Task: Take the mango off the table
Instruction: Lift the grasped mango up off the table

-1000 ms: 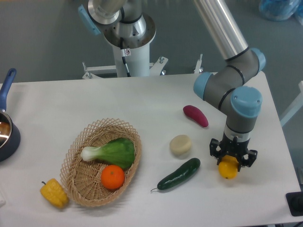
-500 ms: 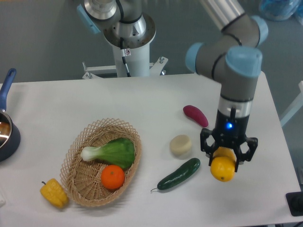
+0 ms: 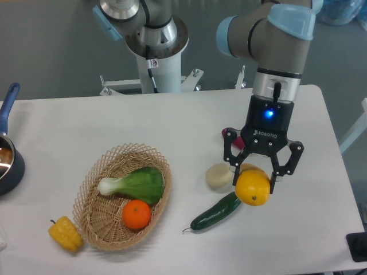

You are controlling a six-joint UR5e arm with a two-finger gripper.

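My tool [image 3: 253,179] grips the mango [image 3: 252,187] across its upper end, clear of the table [image 3: 172,120] toward its right edge; it seems light, firm and glossy-slick.

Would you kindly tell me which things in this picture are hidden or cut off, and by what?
- Camera view: the purple-red vegetable is mostly hidden behind the claw.
- The mango, held in the claw, covers the cucumber's right end; the claw covers part of the mango's sides.
- The pan is cut off by the left edge.
- The mango has cleared the table.
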